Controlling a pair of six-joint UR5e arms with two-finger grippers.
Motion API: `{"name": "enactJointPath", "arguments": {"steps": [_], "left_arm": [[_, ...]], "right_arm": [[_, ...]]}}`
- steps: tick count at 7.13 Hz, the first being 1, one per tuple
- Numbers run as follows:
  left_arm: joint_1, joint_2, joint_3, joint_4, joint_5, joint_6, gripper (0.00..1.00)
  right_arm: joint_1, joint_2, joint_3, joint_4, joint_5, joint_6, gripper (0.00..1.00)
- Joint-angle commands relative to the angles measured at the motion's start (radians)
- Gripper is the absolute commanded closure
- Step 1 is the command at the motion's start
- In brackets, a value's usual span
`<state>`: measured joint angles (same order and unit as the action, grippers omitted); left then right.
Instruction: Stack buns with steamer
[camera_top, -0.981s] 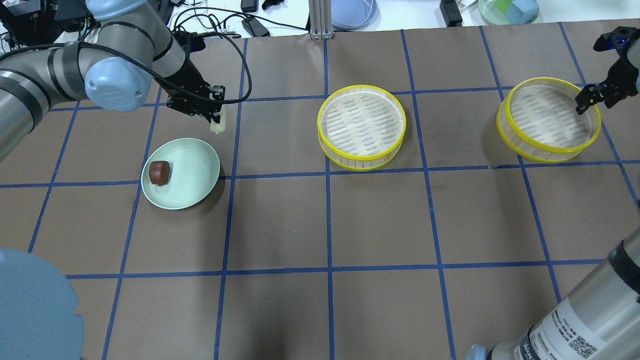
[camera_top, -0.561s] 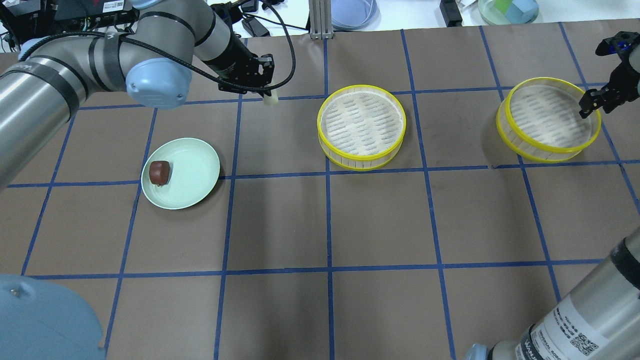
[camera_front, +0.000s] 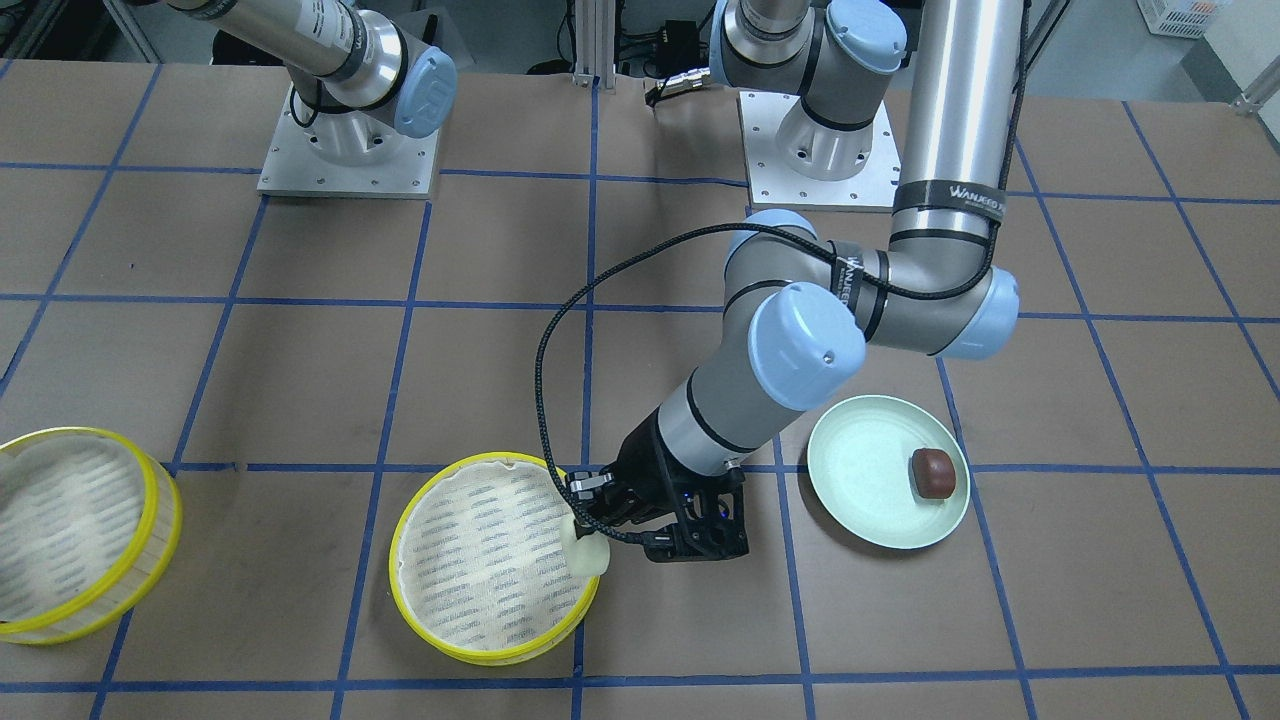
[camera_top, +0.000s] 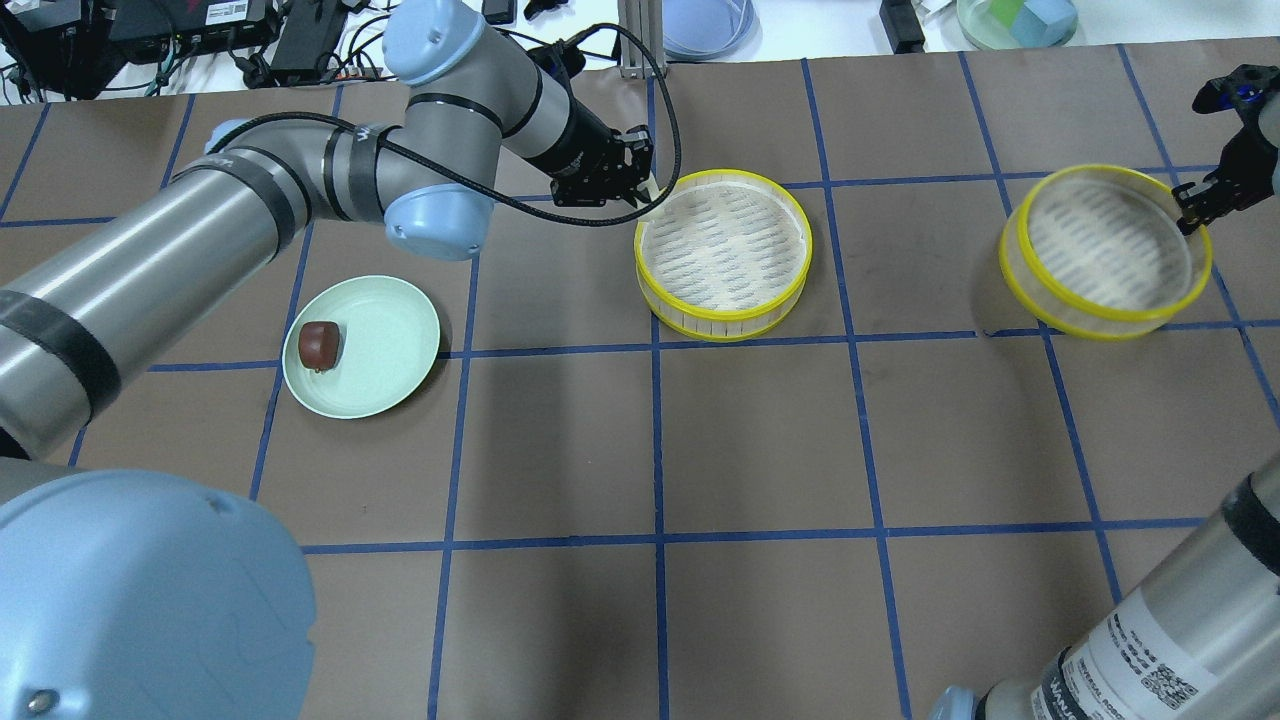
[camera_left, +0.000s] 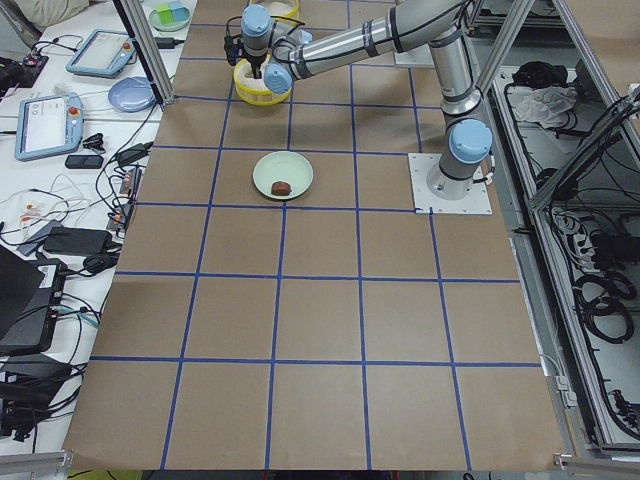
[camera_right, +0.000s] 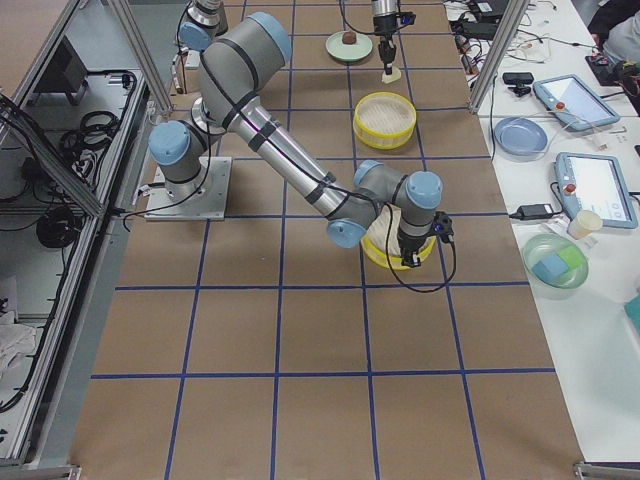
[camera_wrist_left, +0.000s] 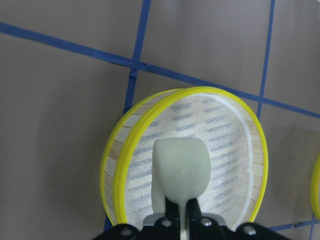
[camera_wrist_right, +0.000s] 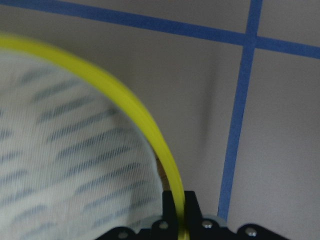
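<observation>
My left gripper (camera_top: 640, 190) is shut on the cream-white bun (camera_wrist_left: 180, 167) and holds it just over the far-left rim of the middle steamer tray (camera_top: 720, 325); the bun also shows in the front view (camera_front: 588, 552). The dark reddish-brown bun (camera_top: 318, 345) lies on the pale green plate (camera_top: 385, 375) at the left. My right gripper (camera_top: 1190, 212) is closing on the yellow rim (camera_wrist_right: 170, 175) of the right steamer tray (camera_top: 1105, 250), which looks blurred.
A metal post (camera_top: 640, 40), a blue dish (camera_top: 705, 25), a bowl with coloured blocks (camera_top: 1015, 20) and cables lie along the far table edge. The brown table mat (camera_top: 760, 450) has a blue tape grid.
My left gripper has carried the white bun to the right, from beside the plate to the middle tray's rim. The right tray has shifted slightly right in my right gripper and blurred.
</observation>
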<state>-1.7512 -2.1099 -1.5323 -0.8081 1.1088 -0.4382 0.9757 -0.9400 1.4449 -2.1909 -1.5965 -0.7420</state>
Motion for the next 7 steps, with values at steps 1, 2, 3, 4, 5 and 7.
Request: {"name": "enactJointPath", "arguments": {"steps": [1, 2, 3, 4, 5, 7], "left_arm": [[-0.039, -0.058, -0.006, 0.010, -0.006, -0.033, 1.00], [-0.040, -0.047, -0.026, 0.007, -0.004, -0.039, 0.93], [-0.040, -0.056, -0.058, 0.009, 0.003, -0.042, 0.43], [-0.040, -0.049, -0.063, 0.010, 0.003, -0.043, 0.20], [-0.040, -0.039, -0.058, 0.012, 0.002, -0.066, 0.11], [-0.040, -0.010, -0.046, 0.027, -0.007, -0.122, 0.04]], "right_arm": [[0.000, -0.025, 0.000, 0.000, -0.003, 0.012, 1.00], [0.000, -0.075, 0.002, 0.014, 0.000, 0.024, 1.00], [0.009, -0.115, 0.003, 0.072, 0.000, 0.092, 1.00], [0.024, -0.153, 0.003, 0.142, 0.003, 0.171, 1.00], [0.066, -0.180, 0.003, 0.178, 0.003, 0.209, 1.00], [0.147, -0.222, 0.003, 0.204, 0.000, 0.294, 1.00]]}}
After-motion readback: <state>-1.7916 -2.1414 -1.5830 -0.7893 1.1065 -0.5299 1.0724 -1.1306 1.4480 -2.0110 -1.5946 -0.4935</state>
